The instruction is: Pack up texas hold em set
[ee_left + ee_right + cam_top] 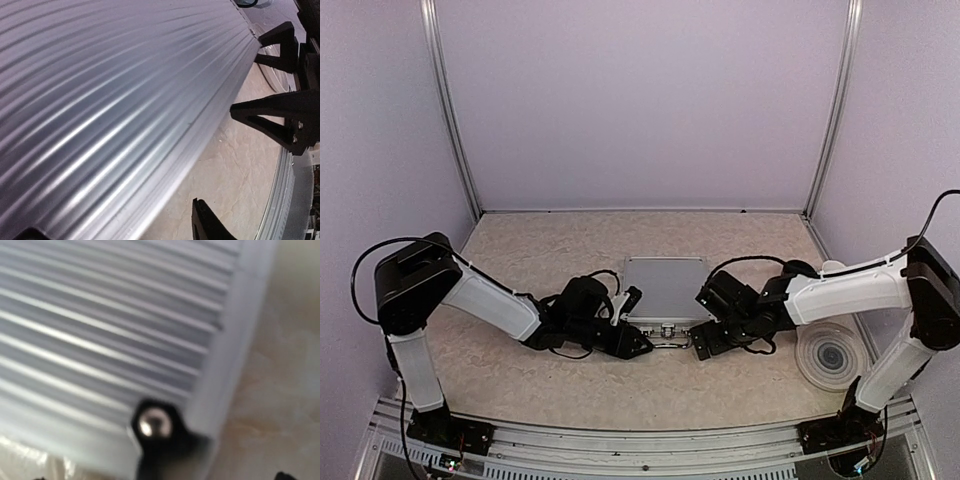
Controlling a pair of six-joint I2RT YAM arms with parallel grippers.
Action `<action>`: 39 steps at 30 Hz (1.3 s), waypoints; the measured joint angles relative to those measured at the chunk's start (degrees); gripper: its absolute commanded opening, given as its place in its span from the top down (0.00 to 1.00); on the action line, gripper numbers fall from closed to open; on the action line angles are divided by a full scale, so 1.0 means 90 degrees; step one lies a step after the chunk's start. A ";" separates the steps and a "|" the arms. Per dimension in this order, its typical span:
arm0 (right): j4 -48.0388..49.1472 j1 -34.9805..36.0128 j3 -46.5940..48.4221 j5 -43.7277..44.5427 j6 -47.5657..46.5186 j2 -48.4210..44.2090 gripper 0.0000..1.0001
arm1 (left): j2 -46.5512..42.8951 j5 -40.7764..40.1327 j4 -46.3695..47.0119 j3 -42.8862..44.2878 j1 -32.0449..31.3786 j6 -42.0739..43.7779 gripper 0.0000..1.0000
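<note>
The ribbed silver case [665, 285] lies closed in the middle of the table, its latches on the near edge. No chips, cards or buttons show. My left gripper [634, 322] is open at the case's near left corner, one finger along the left side and one at the front. In the left wrist view the ribbed lid [110, 90] fills the frame and one fingertip [201, 221] rests over the table beside it. My right gripper [703, 322] is open at the near right corner. The right wrist view shows that corner [150, 355] with a rivet [154, 424], blurred.
A round grey ringed coaster [830, 355] lies at the right near the right arm's base. The right arm's black fingers [280, 107] show in the left wrist view. Purple walls and metal posts enclose the table on three sides.
</note>
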 measured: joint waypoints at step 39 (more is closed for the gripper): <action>0.0355 0.0000 -0.0095 0.1049 -0.1741 -0.4357 0.01 | -0.5831 -0.2664 -0.2603 -0.0576 0.0129 0.0896 0.01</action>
